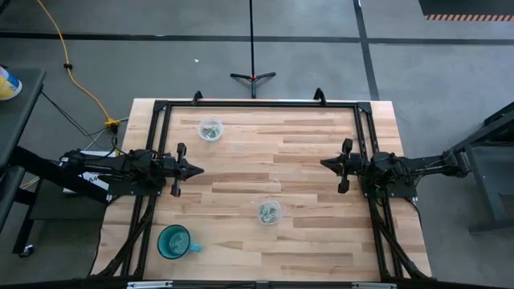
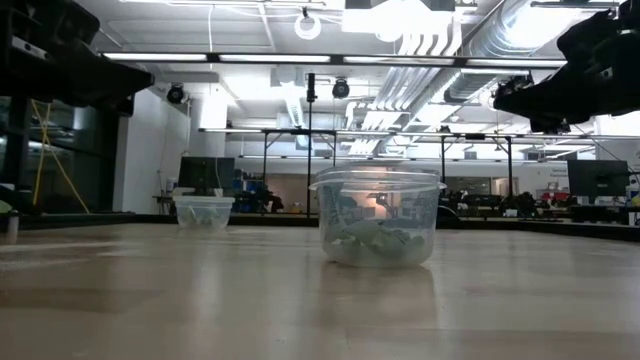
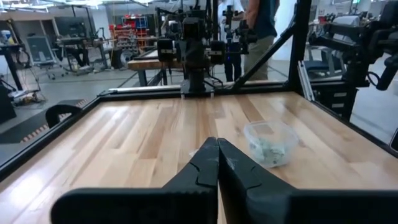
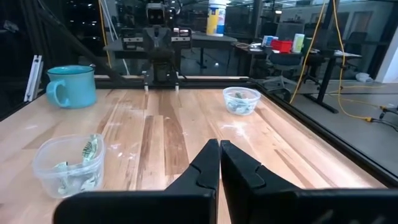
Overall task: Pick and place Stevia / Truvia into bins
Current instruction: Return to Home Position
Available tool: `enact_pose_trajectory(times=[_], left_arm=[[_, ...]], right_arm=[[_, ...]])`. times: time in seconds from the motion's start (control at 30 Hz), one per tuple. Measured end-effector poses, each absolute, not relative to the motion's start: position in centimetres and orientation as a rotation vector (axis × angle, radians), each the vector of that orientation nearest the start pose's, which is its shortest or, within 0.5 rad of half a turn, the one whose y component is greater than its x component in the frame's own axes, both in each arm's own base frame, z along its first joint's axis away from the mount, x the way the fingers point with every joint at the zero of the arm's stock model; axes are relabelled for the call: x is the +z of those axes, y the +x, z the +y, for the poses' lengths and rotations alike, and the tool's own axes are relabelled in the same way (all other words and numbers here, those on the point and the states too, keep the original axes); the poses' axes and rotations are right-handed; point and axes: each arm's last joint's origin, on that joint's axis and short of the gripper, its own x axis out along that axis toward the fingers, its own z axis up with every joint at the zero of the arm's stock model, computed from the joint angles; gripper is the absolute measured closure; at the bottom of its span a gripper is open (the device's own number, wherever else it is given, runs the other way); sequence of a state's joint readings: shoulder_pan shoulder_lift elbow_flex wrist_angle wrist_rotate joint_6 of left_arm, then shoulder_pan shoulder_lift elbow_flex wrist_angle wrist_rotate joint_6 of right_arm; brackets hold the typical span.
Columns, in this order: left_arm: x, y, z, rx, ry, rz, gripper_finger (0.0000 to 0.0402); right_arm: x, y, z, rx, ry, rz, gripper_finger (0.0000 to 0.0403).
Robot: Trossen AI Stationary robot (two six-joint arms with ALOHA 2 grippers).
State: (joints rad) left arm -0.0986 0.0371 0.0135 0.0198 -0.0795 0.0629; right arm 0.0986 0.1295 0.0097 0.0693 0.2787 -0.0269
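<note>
Two clear plastic cups stand upright on the wooden table, each with pale green and white sachets inside. One cup is at the far left and shows in the right wrist view. The other cup is near the middle front and shows in the low view and in both wrist views. My left gripper is shut and empty above the table's left side. My right gripper is shut and empty above the right side. I see no loose sachets on the table.
A teal handled cup stands at the near left corner. A black frame runs along the table's far edge and sides. A person stands beyond the table's right side. Bare wood lies between the two grippers.
</note>
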Motion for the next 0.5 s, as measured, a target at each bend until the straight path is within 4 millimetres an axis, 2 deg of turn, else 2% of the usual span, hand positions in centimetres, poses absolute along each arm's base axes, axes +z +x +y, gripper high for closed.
enact_pose_trajectory(times=[0.27,0.5], left_arm=[[16.71,9.89,-0.75,-0.019,0.063,0.003,0.0337],[16.71,9.89,-0.75,-0.02,0.063,0.003,0.034]], right_arm=[[16.28,10.44,0.23,-0.179,-0.037,0.054,0.0402],[16.26,10.44,0.23,-0.179,-0.037,0.056,0.04]])
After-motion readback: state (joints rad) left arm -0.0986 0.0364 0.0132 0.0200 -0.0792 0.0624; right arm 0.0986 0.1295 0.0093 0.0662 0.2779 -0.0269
